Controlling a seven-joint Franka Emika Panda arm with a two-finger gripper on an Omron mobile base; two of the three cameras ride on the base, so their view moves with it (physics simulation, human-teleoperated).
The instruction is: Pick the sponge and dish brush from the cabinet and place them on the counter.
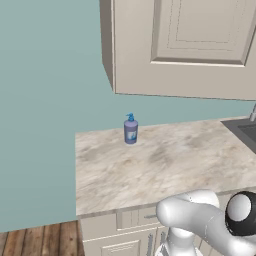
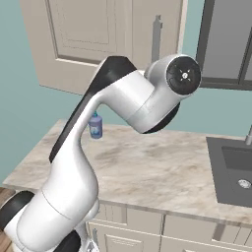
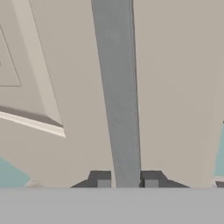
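**Gripper on the cabinet handle, door closed**

Right, the gripper (image 3: pixel 127 181) sits at the grey bar handle (image 3: pixel 117 92) of the cabinet (image 1: pixel 185 47); one dark fingertip (image 3: pixel 101 179) on each side of the bar, jaws narrowed around it and looking clamped on it. Cabinet door is closed, so sponge and dish brush can't be seen. The counter (image 1: pixel 165 165) below carries a blue soap bottle (image 1: pixel 130 129) near the back wall. A dark sink (image 2: pixel 234 170) is set into the counter's right end.
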